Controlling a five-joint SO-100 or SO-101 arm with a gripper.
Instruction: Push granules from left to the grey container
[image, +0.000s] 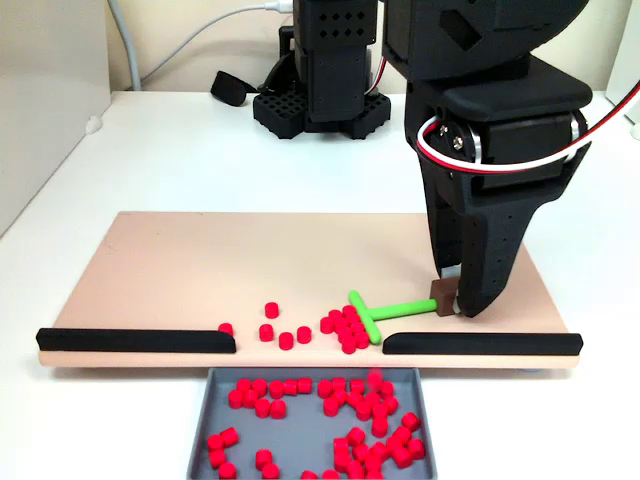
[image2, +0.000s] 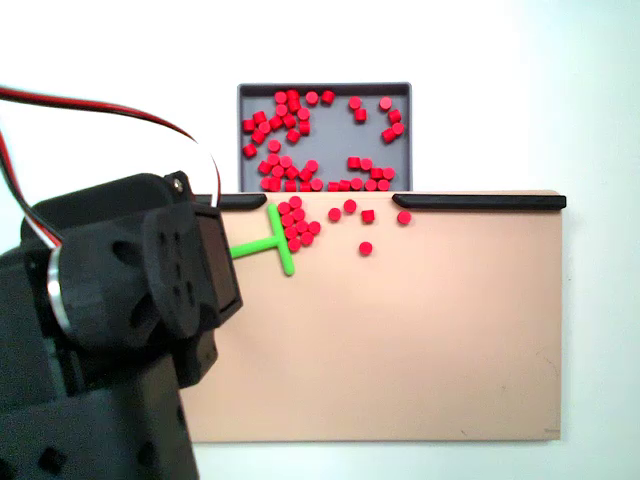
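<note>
We hold the pusher (image: 385, 313) clamped in our gripper (image: 452, 303), its crossbar against granules (image: 345, 328) beside it, herding them toward the container (image: 425, 395).

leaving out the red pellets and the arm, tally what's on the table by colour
green pusher: 1
black strips: 2
tan board: 1
grey tray: 1
total: 5
</note>
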